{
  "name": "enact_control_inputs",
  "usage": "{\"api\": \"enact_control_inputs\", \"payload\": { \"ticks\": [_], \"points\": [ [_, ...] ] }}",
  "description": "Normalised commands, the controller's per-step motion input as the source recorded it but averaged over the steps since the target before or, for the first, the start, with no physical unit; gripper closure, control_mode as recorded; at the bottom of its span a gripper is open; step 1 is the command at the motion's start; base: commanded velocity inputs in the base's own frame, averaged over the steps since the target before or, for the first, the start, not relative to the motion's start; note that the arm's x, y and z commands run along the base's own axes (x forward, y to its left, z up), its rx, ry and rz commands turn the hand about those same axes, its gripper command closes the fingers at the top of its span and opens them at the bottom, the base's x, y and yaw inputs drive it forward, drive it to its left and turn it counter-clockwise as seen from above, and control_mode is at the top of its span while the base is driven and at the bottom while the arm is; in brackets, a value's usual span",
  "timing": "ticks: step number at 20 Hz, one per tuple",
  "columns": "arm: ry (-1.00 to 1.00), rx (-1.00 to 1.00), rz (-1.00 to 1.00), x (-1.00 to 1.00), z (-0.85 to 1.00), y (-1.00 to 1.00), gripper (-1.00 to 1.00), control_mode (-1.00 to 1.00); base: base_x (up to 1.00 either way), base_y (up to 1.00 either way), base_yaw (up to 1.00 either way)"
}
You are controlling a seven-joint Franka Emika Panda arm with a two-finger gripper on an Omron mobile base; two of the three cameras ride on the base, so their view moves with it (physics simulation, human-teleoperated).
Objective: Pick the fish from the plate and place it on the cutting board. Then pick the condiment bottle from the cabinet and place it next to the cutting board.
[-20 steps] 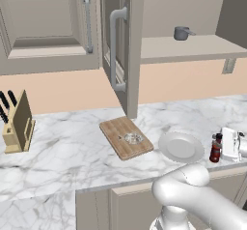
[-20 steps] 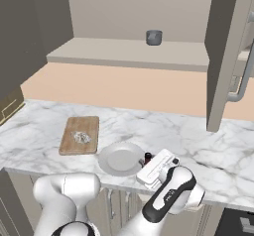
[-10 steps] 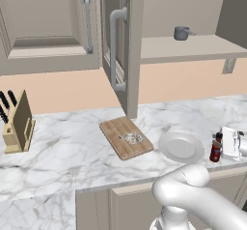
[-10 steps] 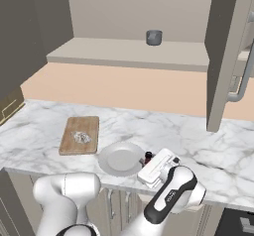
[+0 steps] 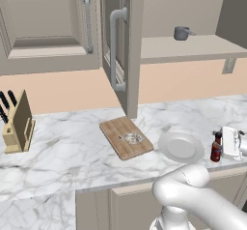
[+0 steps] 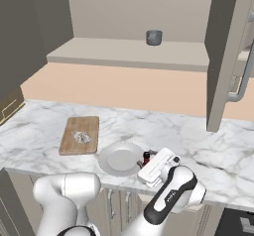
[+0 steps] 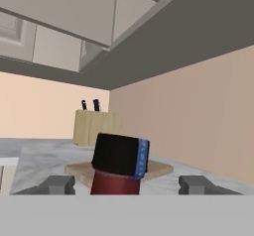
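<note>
Claw [image 7: 126, 184] is sitting released low over the counter [image 5: 72, 142], its two fingertips [image 7: 58, 184] standing well apart on either side of the bottle [image 7: 119, 165] with clear gaps, not touching it. Bottle is standing upright on the counter between them, black cap up, dark-red body below. In the left base view the bottle [image 5: 216, 147] is standing just right of the plate [image 5: 181, 147], with the white hand [image 5: 231, 143] right beside it; in the right base view the bottle [image 6: 146, 156] is peeking out between plate [image 6: 119, 159] and hand [image 6: 158, 166]. Plate is lying bare just right of the board [image 5: 126, 137], so the bottle is sitting near the board but with the plate between them. Fish [image 5: 132, 138] is lying on the board, toward its right half; also showing on the board [image 6: 79, 135] as a small grey lump [image 6: 82, 137]. Knife block [image 5: 17, 125] is standing at the far left of the counter. Cabinet [image 5: 120, 45] door is hanging open above the board, and a small grey pot [image 5: 182, 33] is sitting on the shelf [image 5: 193, 48].
</note>
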Motion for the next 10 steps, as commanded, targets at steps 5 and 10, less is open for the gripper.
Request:
{"api": "enact_control_inputs", "payload": {
  "ticks": [5,10],
  "points": [
    [0.0,0.0,0.0,0.0,0.0,0.0,-1.0,-1.0,0.0,0.0,0.0],
    [0.0,0.0,0.0,-0.08,0.0,-0.05,-1.0,-1.0,0.0,0.0,0.0]
  ]
}}
